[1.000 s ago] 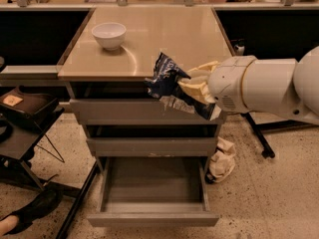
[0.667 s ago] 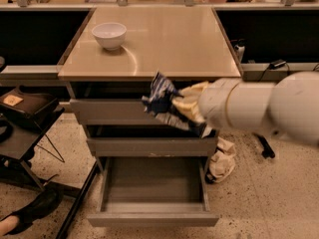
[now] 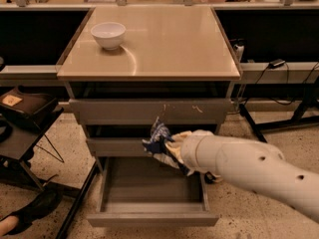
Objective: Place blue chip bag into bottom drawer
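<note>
The blue chip bag (image 3: 158,142), crumpled dark blue foil with white patches, is held in my gripper (image 3: 170,148), which is shut on it. The bag hangs in front of the middle drawer, just above the back of the bottom drawer (image 3: 152,200). That drawer is pulled out, a wide shallow grey tray with nothing in it. My white arm reaches in from the lower right and hides the drawer's right rear corner.
A white bowl (image 3: 108,35) stands on the tan cabinet top (image 3: 164,49) at the back left. Two scratched grey drawers (image 3: 149,111) above are closed. A black chair (image 3: 25,118) is at the left; black stand legs (image 3: 279,123) are at the right.
My gripper has carried the bag down and to the left, from beside the top drawer's front to just above the open bottom drawer.
</note>
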{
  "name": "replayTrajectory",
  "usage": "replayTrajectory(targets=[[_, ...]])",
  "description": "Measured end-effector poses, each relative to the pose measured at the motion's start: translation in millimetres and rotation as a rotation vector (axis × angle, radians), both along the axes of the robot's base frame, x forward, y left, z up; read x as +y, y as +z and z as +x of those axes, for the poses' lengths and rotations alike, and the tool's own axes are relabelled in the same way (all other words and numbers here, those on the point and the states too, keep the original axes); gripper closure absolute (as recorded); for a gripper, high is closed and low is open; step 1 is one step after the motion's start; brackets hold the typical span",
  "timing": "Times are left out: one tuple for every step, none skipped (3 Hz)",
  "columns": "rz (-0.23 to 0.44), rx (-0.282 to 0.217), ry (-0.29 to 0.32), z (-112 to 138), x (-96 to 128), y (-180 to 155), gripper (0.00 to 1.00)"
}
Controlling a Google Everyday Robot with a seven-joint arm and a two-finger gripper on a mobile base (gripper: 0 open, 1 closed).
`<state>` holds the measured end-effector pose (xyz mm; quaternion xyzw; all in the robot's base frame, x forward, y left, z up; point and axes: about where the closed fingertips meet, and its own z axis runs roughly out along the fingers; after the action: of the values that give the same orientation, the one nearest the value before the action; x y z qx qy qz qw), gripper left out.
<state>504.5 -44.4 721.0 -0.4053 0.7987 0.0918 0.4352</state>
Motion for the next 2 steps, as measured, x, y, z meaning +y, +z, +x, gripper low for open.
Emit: replayTrajectory(targets=[[0.041,0.145,-0.134,-13,-26,-95,1.00],[0.027,0.170,-0.176,-22,-40,-123,1.00]])
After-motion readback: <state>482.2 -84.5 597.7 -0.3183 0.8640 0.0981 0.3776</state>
